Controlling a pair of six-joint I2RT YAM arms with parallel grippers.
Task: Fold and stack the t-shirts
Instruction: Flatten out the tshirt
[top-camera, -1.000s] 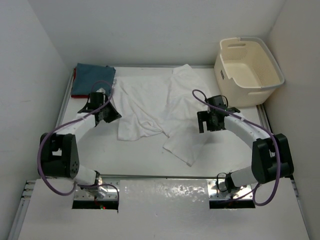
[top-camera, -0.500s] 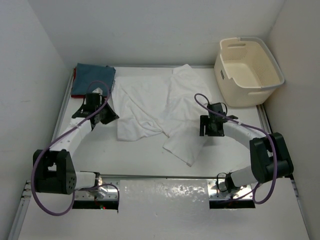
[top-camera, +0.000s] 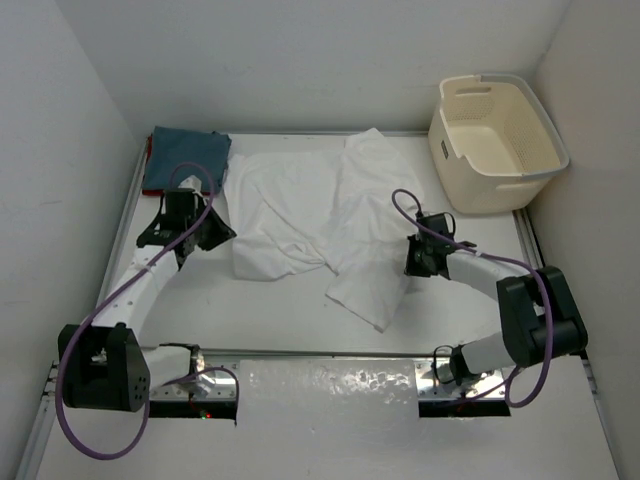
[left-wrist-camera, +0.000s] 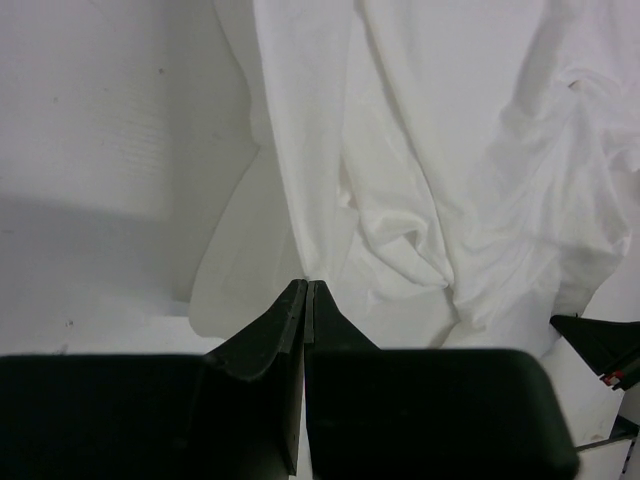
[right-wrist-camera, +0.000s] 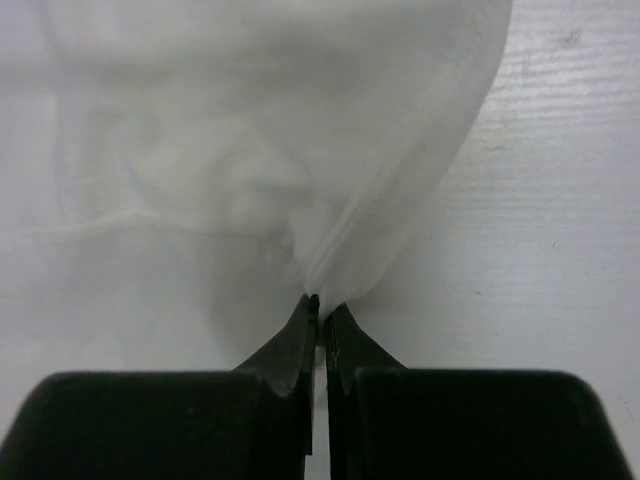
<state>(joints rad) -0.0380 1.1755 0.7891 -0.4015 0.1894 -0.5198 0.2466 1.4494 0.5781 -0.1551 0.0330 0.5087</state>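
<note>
On a white table (top-camera: 270, 315) walled in on three sides, a rumpled white shirt (top-camera: 300, 205) lay spread across the middle, held at opposite edges by two robot arms. At the shirt's left edge, the left pincer (top-camera: 214, 229) was clamped shut on a fold of the white cloth; the left wrist camera showed its dark fingertips (left-wrist-camera: 288, 312) pressed together where the hem ran in between them, with creased fabric fanning away beyond. At the shirt's right edge, the right pincer (top-camera: 411, 258) was likewise closed on the cloth, and the right wrist camera showed a seam drawn into a tight pleat between its fingertips (right-wrist-camera: 296, 335), bare table to the right of it. A blue-grey shirt (top-camera: 186, 157) sat folded in the far left corner, right up against the white one's edge, with a sliver of a red shirt (top-camera: 148, 152) showing along its left side, apparently beneath it. A cream perforated basket (top-camera: 497, 132) stood at the far right corner.
</note>
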